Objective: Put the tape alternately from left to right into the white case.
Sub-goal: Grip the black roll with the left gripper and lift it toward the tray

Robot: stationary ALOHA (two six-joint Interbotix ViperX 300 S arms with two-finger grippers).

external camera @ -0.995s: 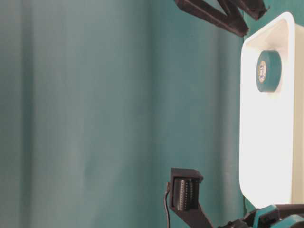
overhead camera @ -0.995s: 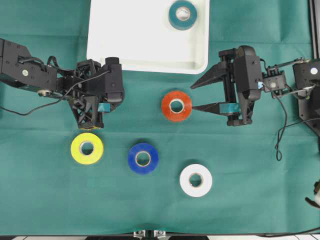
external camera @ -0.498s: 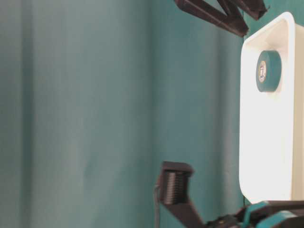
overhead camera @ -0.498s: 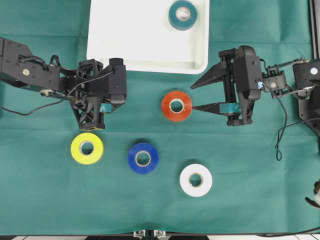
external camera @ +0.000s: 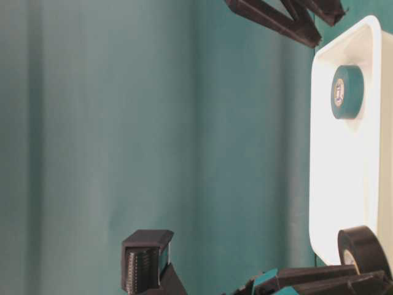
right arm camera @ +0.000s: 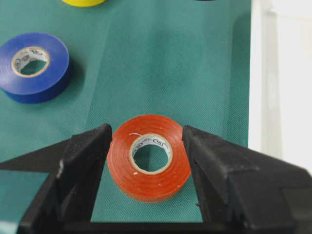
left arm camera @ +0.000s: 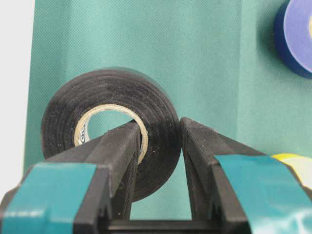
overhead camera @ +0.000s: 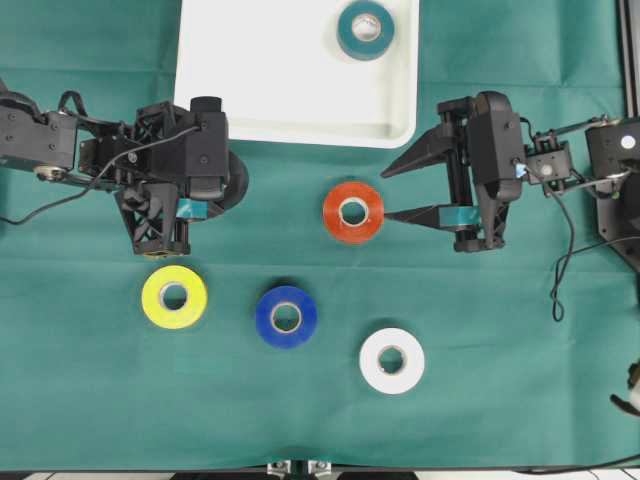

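Pinched in the left gripper (left arm camera: 158, 161) is the black tape roll (left arm camera: 109, 124): one finger runs through the cardboard core, the other presses the outer face, so the roll lies roughly flat between them. In the overhead view this gripper sits at left centre, just below the near rim of the white case (overhead camera: 300, 128), with the roll's dark edge showing beside the wrist. The teal roll (overhead camera: 365, 29) already lies in the case's upper right. To finish this step well, I would carry the black roll fully over the rim before lowering, keep it clear of the teal one, and let go only once it is low, since a roll released from high up is likely to trundle off.

At right centre, the right gripper (right arm camera: 146, 146) stands spread, its fingers pointing towards the orange-red roll (overhead camera: 353, 212) without touching it. Yellow (overhead camera: 174, 297), blue (overhead camera: 286, 316) and white (overhead camera: 391, 360) rolls lie flat on the green cloth (overhead camera: 500, 350) lower in frame.
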